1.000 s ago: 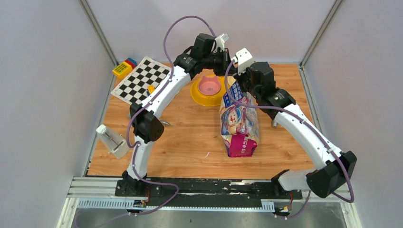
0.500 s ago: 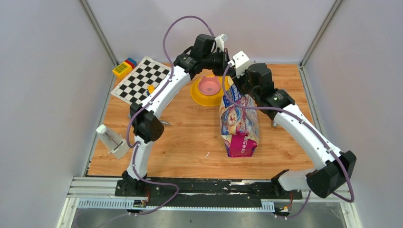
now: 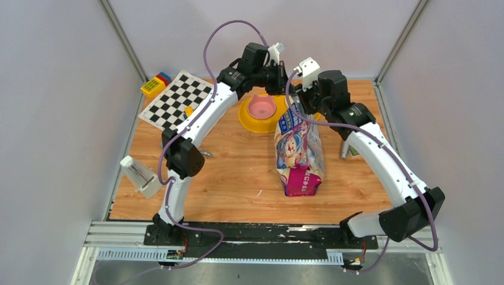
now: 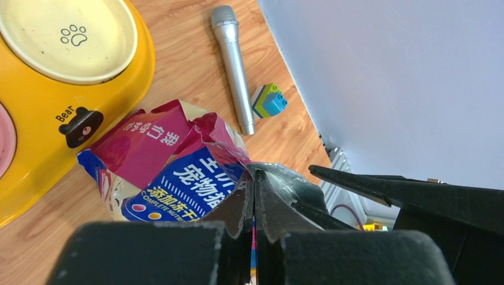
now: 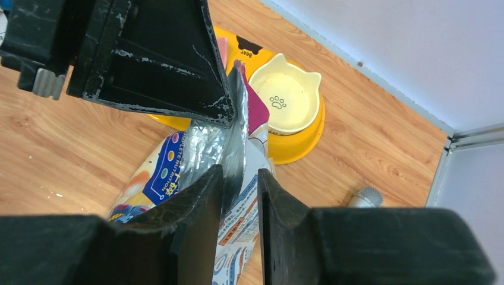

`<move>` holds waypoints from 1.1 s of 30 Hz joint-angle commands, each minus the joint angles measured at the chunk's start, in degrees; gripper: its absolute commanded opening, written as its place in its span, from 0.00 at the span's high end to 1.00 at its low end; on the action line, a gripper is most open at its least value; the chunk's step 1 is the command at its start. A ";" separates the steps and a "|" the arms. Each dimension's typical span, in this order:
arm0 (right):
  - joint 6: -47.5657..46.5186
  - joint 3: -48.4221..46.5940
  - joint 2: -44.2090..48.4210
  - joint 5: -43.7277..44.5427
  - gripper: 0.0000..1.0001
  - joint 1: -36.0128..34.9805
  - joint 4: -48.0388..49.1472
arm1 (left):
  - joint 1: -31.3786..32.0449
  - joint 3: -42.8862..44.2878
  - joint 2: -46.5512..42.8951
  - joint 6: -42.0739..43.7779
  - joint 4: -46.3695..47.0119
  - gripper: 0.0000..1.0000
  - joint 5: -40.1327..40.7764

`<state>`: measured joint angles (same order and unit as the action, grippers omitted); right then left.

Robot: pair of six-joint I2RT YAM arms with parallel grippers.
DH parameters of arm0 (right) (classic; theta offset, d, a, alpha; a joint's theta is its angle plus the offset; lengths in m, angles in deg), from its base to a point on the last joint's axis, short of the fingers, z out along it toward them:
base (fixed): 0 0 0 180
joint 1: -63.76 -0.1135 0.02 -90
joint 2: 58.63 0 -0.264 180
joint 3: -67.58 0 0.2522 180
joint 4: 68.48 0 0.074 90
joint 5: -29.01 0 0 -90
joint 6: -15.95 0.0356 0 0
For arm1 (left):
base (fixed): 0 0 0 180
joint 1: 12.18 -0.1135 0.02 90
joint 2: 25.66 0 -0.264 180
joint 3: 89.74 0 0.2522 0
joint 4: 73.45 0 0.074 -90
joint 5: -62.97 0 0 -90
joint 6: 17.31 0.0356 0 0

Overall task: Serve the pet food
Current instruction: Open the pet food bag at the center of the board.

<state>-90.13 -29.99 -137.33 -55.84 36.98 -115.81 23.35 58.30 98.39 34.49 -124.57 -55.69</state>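
Note:
The pet food itself is hidden inside the glossy blue-and-pink bag (image 3: 299,151), which stands on the table with its open top held up beside the yellow double-bowl feeder (image 3: 252,123). My left gripper (image 4: 254,185) is shut on the bag's foil-lined top edge (image 4: 279,178), just above the feeder's right side (image 3: 287,82). My right gripper (image 5: 241,184) hangs close beside it over the bag's mouth (image 3: 300,104). Its jaws stand apart, and the silver flap (image 5: 235,142) hangs in the gap without being pinched. Both feeder bowls (image 5: 285,101) show no kibble.
A silver microphone (image 4: 235,65) and a small toy block (image 4: 268,100) lie right of the bag. A checkerboard (image 3: 178,101) and toy bricks (image 3: 156,85) sit at the back left. A white object (image 3: 139,176) rests at the table's left edge. Grey walls enclose the table.
My right gripper has opened from shut, let go of the bag's top and shifted a little right and back. The left gripper keeps its grip and has stayed in place.

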 commanded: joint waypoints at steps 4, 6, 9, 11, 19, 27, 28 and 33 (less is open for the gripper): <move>2.30 -2.57 -0.24 -2.99 0.77 0.88 -3.01 | -0.34 -0.74 -4.20 2.15 -0.06 1.00 0.38; 2.26 -2.69 -0.52 -3.08 0.80 0.90 -3.29 | -0.31 -0.85 -4.30 2.17 -0.13 1.00 0.40; 2.64 -2.76 -1.92 -3.34 0.85 0.91 -4.30 | -0.34 -0.73 -4.37 2.09 -0.08 1.00 0.23; 2.84 -2.47 -2.43 -3.34 0.88 0.91 -4.52 | -0.29 -0.69 -4.53 2.03 -0.05 1.00 0.14; 1.62 -2.69 -2.69 0.84 1.00 0.83 -2.88 | -0.35 -1.43 -5.45 2.15 0.33 1.00 -0.63; -8.04 4.50 0.49 13.87 1.00 -3.93 6.69 | -0.26 -2.66 -5.93 1.86 0.55 1.00 -1.20; -8.47 5.02 0.60 14.72 1.00 -4.35 7.37 | -0.28 -2.82 -5.93 1.71 0.54 1.00 -1.25; -10.55 6.89 0.56 19.37 1.00 -5.34 11.94 | 0.09 -4.25 -6.22 1.19 0.92 1.00 -2.56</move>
<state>-96.90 -24.71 -137.26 -44.46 31.49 -109.42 23.30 55.08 97.12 34.62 -123.15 -55.87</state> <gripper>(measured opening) 0.010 0.006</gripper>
